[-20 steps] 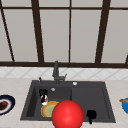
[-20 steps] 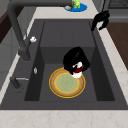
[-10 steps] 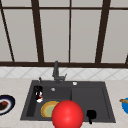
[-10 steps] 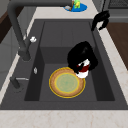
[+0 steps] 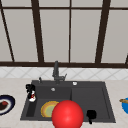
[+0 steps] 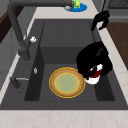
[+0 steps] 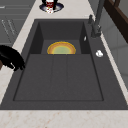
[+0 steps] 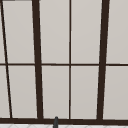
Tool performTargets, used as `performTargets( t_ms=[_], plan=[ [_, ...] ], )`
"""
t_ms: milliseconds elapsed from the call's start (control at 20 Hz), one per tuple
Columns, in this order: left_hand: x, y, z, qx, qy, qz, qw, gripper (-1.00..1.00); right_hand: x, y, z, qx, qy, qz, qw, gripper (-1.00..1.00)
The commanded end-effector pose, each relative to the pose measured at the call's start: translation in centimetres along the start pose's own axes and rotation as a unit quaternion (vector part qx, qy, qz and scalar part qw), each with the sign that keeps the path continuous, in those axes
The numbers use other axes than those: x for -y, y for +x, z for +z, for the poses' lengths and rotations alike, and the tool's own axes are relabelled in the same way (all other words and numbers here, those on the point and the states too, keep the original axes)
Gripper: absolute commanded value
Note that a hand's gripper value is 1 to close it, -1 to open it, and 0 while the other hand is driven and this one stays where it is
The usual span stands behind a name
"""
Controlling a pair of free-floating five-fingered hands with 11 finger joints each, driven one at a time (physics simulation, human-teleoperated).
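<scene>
Your left hand [image 6: 92, 56] is curled round the red-and-white cup [image 6: 94, 75], right hand [image 5: 91, 114] hanging loose: slacken that grip and it drops beside the yellow plate [image 6: 67, 82].

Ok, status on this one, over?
Left hand shut on red-and-white object, over sink's left end. Right hand idle at sink's front right edge. Yellow plate lies in basin below.

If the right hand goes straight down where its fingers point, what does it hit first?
Probably the sink's front rim, beside the shallow right section; the right hand hangs right above it. Depth is unclear, so it could land just inside.
</scene>
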Motion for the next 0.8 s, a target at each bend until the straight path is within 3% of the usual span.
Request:
performTargets(
  t_ms=[0, 450, 750],
  plan=[
    [0.3, 2.1, 2.5, 0.0, 0.0, 0.003, 1.0, 1.0, 0.0, 0.0, 0.0, 0.0, 0.0, 0.0, 1.0, 0.0],
    [1.6, 7.5, 7.5, -0.002, -0.002, 0.01, 0.9999, 1.0, 0.0, 0.0, 0.0, 0.0, 0.0, 0.0, 1.0, 0.0],
    [1.0, 11.9, 10.7, -0.001, -0.002, 0.025, 0.9997, 1.0, 0.0, 0.0, 0.0, 0.0, 0.0, 0.0, 1.0, 0.0]
  ],
)
